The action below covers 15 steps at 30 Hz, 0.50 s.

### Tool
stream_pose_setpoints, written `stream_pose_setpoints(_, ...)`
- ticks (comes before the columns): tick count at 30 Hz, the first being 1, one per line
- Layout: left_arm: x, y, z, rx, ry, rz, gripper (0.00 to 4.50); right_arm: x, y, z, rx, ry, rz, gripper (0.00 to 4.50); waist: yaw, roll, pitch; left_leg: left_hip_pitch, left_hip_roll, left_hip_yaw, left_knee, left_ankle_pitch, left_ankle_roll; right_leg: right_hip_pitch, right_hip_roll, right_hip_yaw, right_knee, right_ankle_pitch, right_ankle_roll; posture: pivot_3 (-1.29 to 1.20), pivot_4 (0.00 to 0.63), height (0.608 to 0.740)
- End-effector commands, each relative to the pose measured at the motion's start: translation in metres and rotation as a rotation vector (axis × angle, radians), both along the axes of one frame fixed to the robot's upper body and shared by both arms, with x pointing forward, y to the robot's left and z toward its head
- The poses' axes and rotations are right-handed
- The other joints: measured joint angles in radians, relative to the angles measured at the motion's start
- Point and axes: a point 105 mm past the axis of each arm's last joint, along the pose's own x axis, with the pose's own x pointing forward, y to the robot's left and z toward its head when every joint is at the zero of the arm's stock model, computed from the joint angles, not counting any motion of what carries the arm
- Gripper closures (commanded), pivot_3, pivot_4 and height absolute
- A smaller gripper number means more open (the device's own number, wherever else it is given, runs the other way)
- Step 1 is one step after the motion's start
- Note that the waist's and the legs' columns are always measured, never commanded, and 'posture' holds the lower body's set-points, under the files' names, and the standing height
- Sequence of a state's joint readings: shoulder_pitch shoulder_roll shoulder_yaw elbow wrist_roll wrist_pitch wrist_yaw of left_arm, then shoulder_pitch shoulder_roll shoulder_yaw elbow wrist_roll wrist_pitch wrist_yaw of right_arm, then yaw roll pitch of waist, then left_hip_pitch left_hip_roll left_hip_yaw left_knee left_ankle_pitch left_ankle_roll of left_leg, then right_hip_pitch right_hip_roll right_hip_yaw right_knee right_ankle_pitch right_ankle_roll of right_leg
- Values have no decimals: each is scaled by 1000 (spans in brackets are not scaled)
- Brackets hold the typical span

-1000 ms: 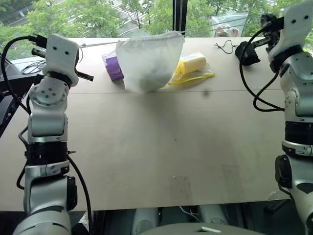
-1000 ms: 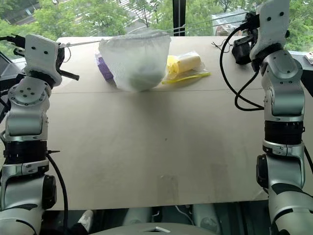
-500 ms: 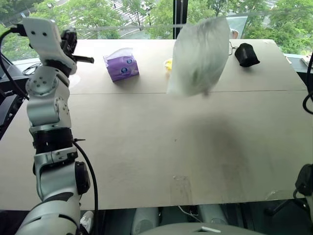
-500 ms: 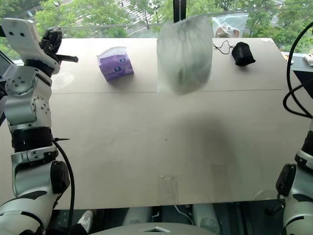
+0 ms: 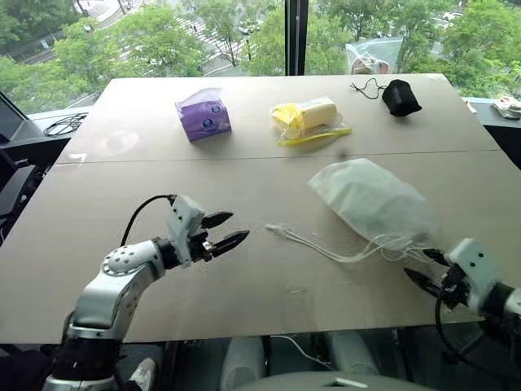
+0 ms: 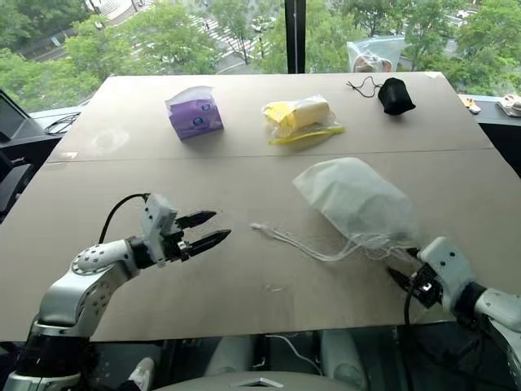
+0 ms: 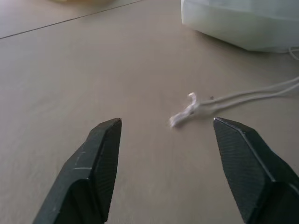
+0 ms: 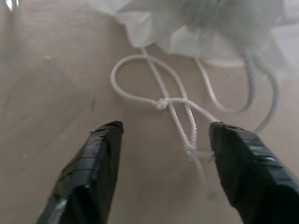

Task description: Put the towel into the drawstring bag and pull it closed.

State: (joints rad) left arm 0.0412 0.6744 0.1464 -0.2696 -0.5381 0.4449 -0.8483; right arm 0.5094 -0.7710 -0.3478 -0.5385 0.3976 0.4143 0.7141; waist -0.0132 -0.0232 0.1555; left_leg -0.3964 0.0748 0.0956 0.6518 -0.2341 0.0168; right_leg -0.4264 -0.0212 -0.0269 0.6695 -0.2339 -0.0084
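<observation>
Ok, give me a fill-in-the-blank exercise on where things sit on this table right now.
1. The large white fabric drawstring bag lies on its ____ on the wooden table.
2. The left gripper has its jaws ____.
3. The small black pouch sits in the table's far ____ corner.
4. The yellow item in clear plastic wrap lies between the black pouch and the ____ tissue pack.

Missing words: side; open; right; purple

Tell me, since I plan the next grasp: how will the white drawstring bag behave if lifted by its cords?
The drawstring bag lies slumped and creased, so it would probably hang limp. Its thin cords trail in loose loops, so slack likely comes up first. It looks light for its size.
</observation>
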Motion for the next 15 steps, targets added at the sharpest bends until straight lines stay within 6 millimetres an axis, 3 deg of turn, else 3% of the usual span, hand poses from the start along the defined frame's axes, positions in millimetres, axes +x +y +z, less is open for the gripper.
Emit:
stream_pose_setpoints(1, -15, 2, 23, -35, -47, -3, 20, -11, -6, 31, 10, -109, 13, 65, 1, 0, 0, 0, 0, 0, 0, 0, 0, 0, 0, 0, 0, 0, 0, 0, 150, 740)
stream_pose_setpoints(4, -26, 6, 31, -71, -52, 51, 20, -26, -31, 41, -57, -125, -36, 65, 5, 0, 0, -2, -1, 0, 0, 0, 0, 0, -1, 0, -3, 0, 0, 0, 150, 740)
stream_pose_setpoints(8, -34, 4, 37, -86, -70, 92, 20, -29, -52, 59, -130, -205, -56, 65, 10, -2, 0, -4, -1, 0, -2, 0, 0, 1, -2, -1, -8, 0, 1, 0, 150, 740)
stream_pose_setpoints(11, -38, 7, 35, -81, -77, 151, 20, -20, -55, 74, -102, -287, -38, 65, 4, -2, 0, -3, -1, 0, -2, 0, 0, 1, -1, 0, -8, 0, 0, 0, 150, 740)
stream_pose_setpoints(15, -42, 13, 33, -76, -78, 198, 20, -12, -61, 76, -117, -304, -29, 65, 3, -2, 0, -2, -1, -1, -2, 0, 0, 1, 0, 0, -8, 0, 0, 0, 150, 740)
